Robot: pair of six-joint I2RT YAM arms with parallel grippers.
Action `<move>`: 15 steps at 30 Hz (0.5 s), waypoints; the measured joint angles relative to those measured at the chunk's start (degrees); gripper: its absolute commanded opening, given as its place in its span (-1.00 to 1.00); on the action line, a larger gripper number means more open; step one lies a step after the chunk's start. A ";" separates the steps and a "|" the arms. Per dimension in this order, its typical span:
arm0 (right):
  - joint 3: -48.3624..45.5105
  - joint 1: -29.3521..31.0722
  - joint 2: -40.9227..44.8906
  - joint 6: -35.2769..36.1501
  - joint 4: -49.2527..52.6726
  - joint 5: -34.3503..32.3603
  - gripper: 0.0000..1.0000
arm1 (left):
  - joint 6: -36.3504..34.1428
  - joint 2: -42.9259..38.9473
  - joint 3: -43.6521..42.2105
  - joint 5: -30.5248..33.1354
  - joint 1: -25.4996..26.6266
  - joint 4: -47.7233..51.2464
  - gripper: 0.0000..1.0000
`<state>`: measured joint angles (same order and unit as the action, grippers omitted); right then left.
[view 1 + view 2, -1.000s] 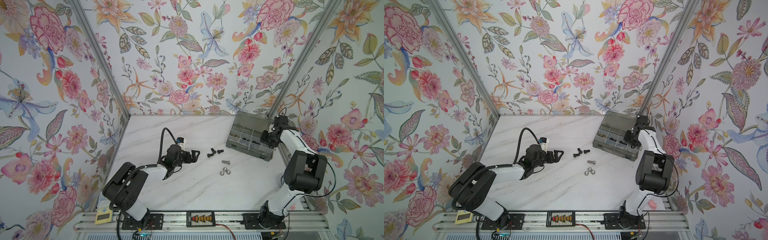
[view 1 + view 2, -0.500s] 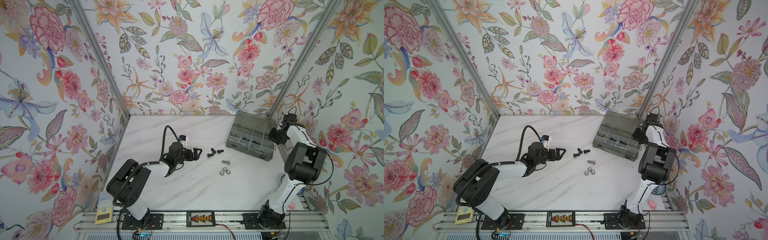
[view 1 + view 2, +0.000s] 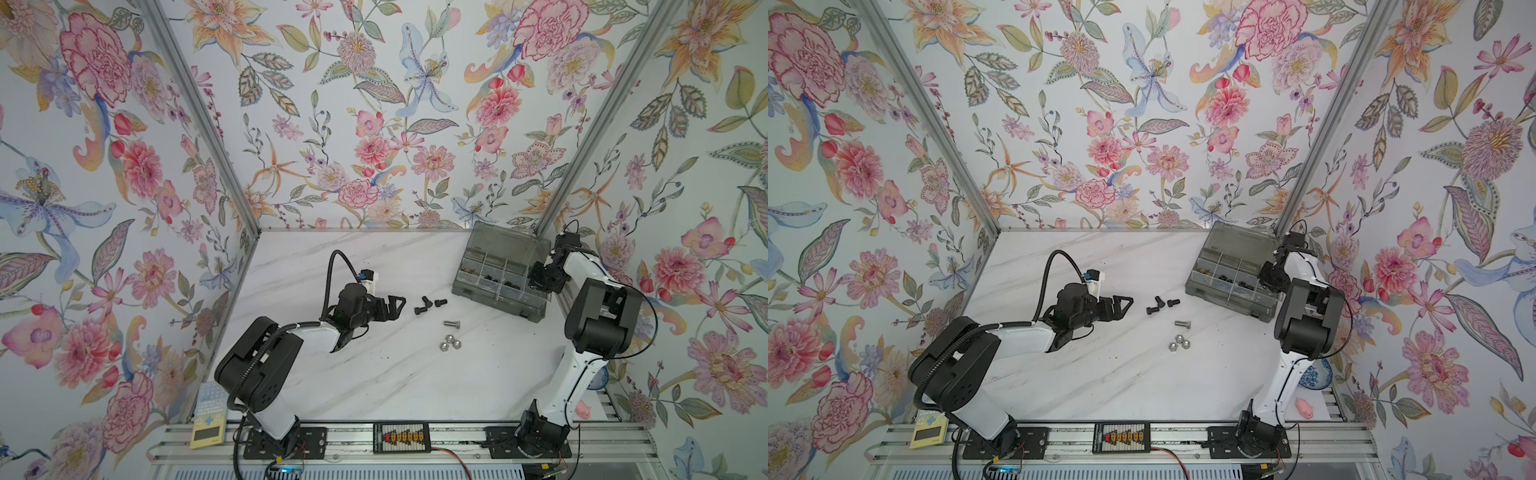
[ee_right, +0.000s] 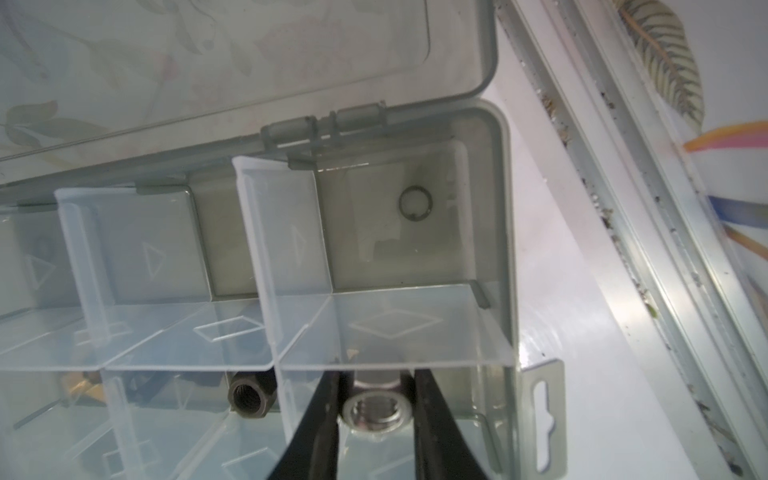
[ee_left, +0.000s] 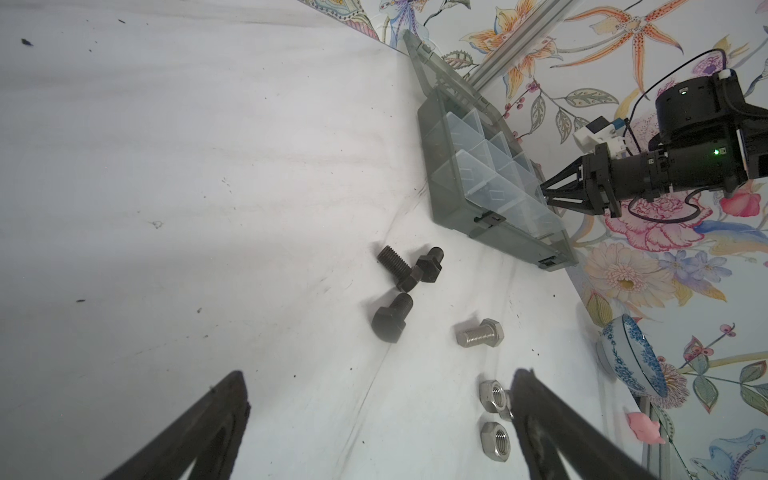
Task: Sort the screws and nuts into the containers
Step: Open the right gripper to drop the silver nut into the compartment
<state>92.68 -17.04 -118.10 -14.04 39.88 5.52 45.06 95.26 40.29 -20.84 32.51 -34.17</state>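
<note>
One silver nut [image 4: 376,409] sits clamped in my right tool [image 4: 376,399], low in the end compartment of the box [image 3: 536,312]; a black nut [image 4: 249,397] lies in the next cell. My left tool [image 5: 374,419] stands spread apart above the bench [image 3: 374,382], holding nothing. Ahead of it lie three black screws [image 5: 409,270], then a silver screw [image 5: 480,333], and three silver nuts [image 5: 494,415] beside one finger [image 5: 552,424]. The black screws lie close to the box.
</note>
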 measured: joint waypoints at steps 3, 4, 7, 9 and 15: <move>0.00 0.09 0.00 0.22 -0.02 0.02 -0.39 | 0.00 0.00 0.00 0.00 0.02 0.00 0.99; 0.00 0.09 0.00 0.31 -0.02 0.02 -0.34 | 0.00 0.00 0.00 0.02 0.02 0.00 0.99; 0.00 0.09 0.00 0.46 -0.02 0.04 -0.20 | 0.00 0.00 0.04 0.00 0.02 0.02 0.99; 0.00 0.09 0.00 0.63 -0.02 0.04 -0.17 | 0.00 0.00 0.17 0.00 0.02 0.04 0.99; 0.00 0.09 0.76 0.87 0.61 0.57 -0.15 | -0.02 0.00 0.79 0.00 0.02 0.00 0.99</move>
<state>92.68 -16.95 -117.34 -13.17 40.49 6.09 45.04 95.26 41.08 -20.84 32.53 -34.17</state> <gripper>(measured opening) 0.422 0.995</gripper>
